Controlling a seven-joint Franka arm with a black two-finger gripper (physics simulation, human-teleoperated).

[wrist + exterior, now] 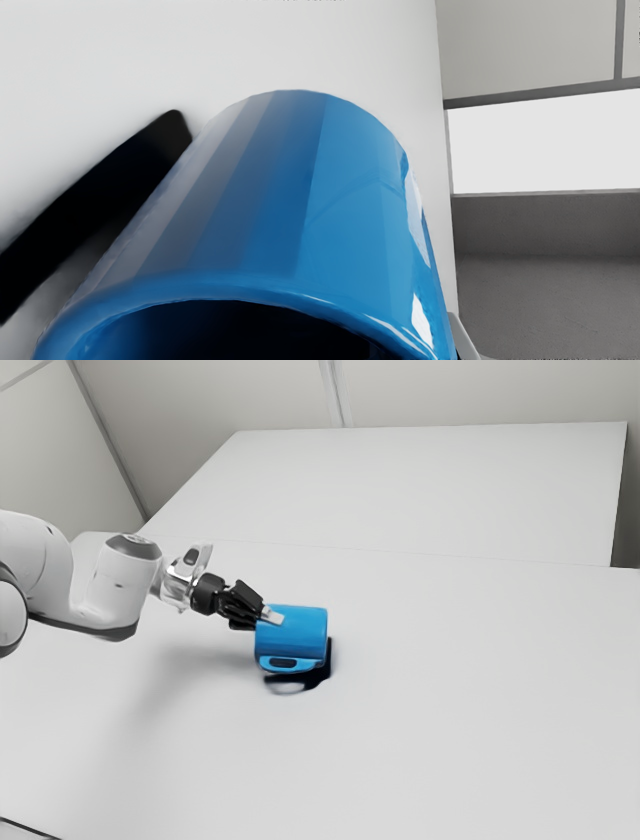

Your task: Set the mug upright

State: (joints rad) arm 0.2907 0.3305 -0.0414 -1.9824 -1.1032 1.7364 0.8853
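So the mug is tipped sideways, mouth pointed at the gripper, long axis leading away, but gripper opening and hold can't be told tbh.

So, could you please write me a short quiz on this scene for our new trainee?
1. Multiple choice: what colour is the mug? (a) red (b) blue (c) yellow
2. True or false: the mug is upright, its mouth facing straight up.
3. Short answer: which end of the mug is nearer the gripper, the open end or the base?

Key: 1. b; 2. false; 3. the open end
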